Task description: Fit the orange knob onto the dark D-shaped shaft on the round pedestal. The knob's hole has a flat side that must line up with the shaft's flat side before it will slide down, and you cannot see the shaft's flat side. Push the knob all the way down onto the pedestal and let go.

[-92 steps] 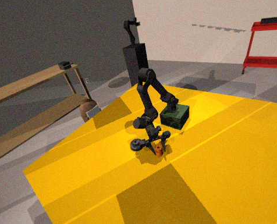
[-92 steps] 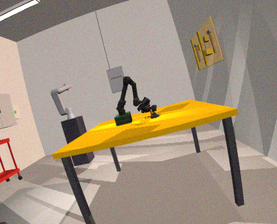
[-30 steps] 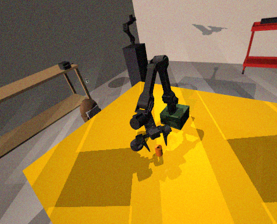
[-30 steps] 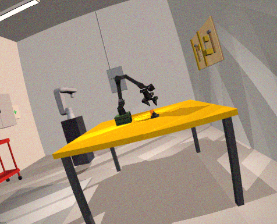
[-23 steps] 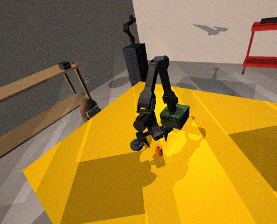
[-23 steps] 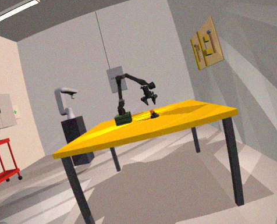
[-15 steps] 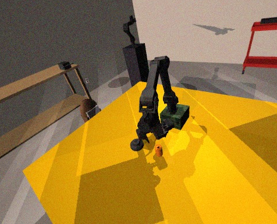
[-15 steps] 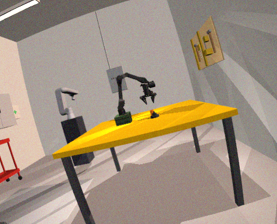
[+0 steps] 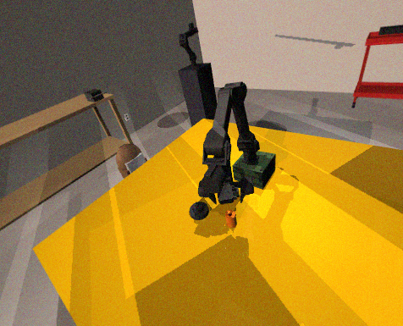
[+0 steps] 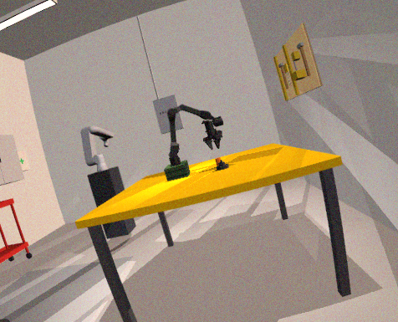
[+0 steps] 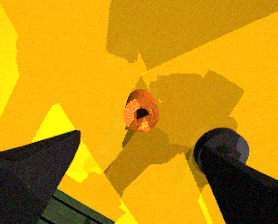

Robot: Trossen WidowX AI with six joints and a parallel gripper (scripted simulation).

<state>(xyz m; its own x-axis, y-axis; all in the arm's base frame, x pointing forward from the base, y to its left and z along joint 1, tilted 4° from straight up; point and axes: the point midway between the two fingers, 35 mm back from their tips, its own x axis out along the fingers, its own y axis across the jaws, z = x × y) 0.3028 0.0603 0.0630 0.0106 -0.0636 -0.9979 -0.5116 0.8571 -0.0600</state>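
Observation:
The orange knob stands on the yellow table beside the pedestal, its dark hole facing up in the wrist view. The round dark pedestal is a short way from the knob; one finger partly covers it in the wrist view, and its shaft cannot be made out clearly. My gripper is open and empty, pointing down well above the table. In the wrist view the knob shows between the fingers' sides, a little beyond the fingertips.
The yellow table carries the arm's green base block, behind the gripper in the top view. Shadows of the arm fall around the knob. A wooden shelf and a red cart stand away from the table.

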